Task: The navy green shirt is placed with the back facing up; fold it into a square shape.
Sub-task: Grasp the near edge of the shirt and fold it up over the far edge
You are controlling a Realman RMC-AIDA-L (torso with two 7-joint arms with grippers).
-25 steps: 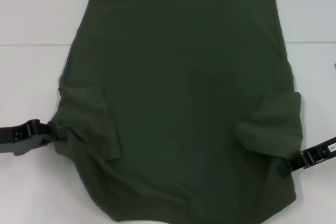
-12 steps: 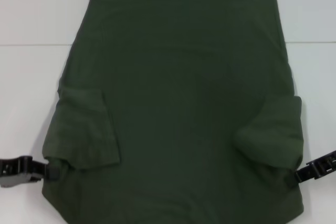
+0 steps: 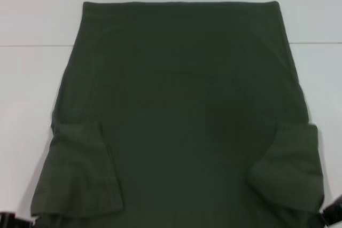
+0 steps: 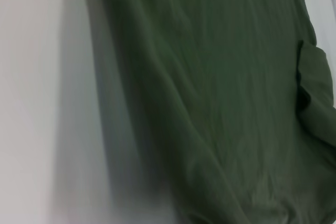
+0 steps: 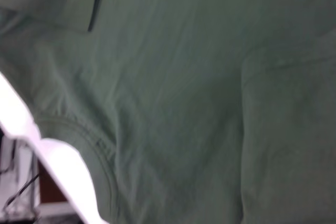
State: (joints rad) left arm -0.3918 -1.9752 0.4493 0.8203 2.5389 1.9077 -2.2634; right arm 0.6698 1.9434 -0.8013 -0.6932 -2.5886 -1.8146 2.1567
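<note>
No text, label, brand, number or sign can be read anywhere in these views. The navy green shirt [image 3: 181,116] shows only plain dark fabric in the head view, with both sleeves folded in over it and no lettering on the side facing up. Both wrist views show the same unmarked cloth, with seams and a stitched hem but no print or tag. The white bench [image 3: 32,78] beside the shirt carries no markings. The black parts at the lower corners of the shirt, left end effector [image 3: 8,220] and right end effector [image 3: 332,216], show no legible label.
</note>
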